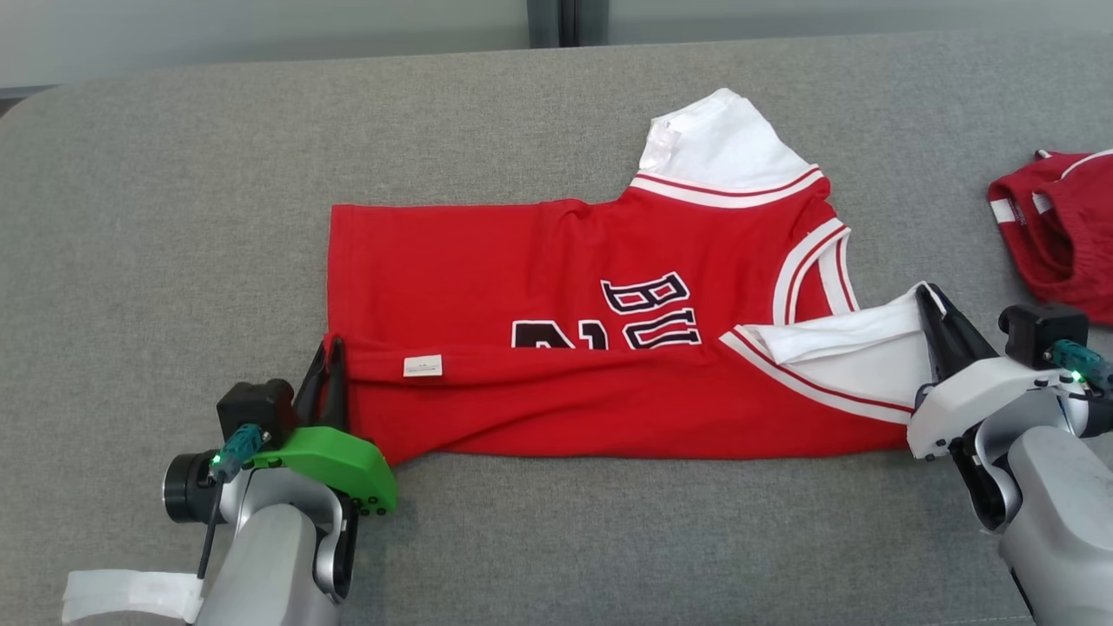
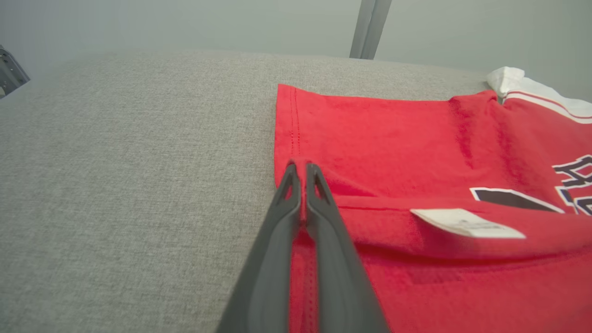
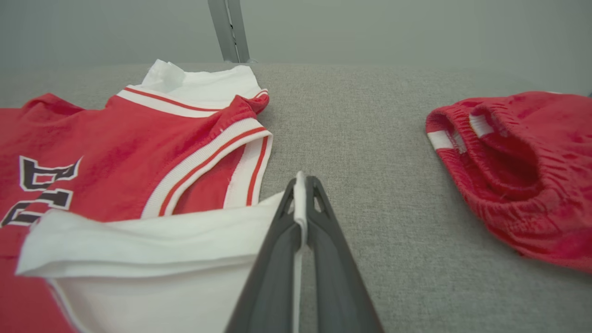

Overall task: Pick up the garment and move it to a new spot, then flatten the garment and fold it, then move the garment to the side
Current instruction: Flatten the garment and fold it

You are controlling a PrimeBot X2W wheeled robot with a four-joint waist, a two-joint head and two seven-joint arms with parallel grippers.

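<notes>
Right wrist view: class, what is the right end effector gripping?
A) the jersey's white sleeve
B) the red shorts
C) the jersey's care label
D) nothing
A: the right end effector is shut on the white sleeve of the jersey; the red shorts lie apart.

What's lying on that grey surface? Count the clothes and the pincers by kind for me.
red jersey: 1
red shorts: 1
pincers: 2, left pincer and right pincer, both shut on the red jersey
total: 4
</notes>
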